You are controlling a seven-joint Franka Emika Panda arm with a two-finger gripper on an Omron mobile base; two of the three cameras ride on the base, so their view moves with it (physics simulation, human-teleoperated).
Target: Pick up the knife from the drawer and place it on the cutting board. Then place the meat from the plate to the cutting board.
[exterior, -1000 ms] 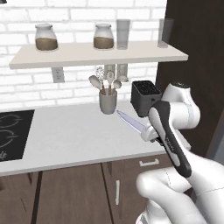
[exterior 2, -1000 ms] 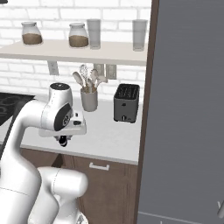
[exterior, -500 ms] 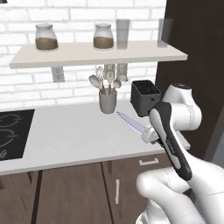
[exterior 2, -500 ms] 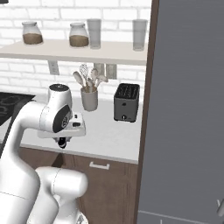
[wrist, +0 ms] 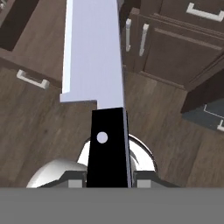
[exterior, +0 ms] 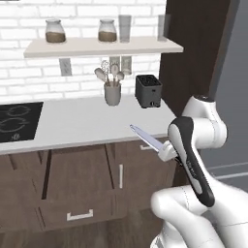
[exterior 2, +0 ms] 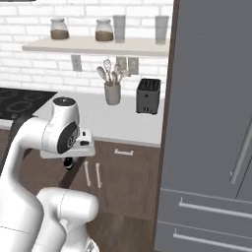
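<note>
the arm (exterior: pixel 203 145) is glossy white, built of rounded, bulbous shells. a black band with faint pale lettering runs along one link, and a dark ring rims the round cap at its top joint. in the right base view a joint face (exterior 2: pixel 69 139) is dark grey with small marks, beside a flat white flange.

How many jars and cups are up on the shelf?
4: two brown-filled jars on the left, then two empty glasses toward the right end of the shelf. None looks hidden.
</note>
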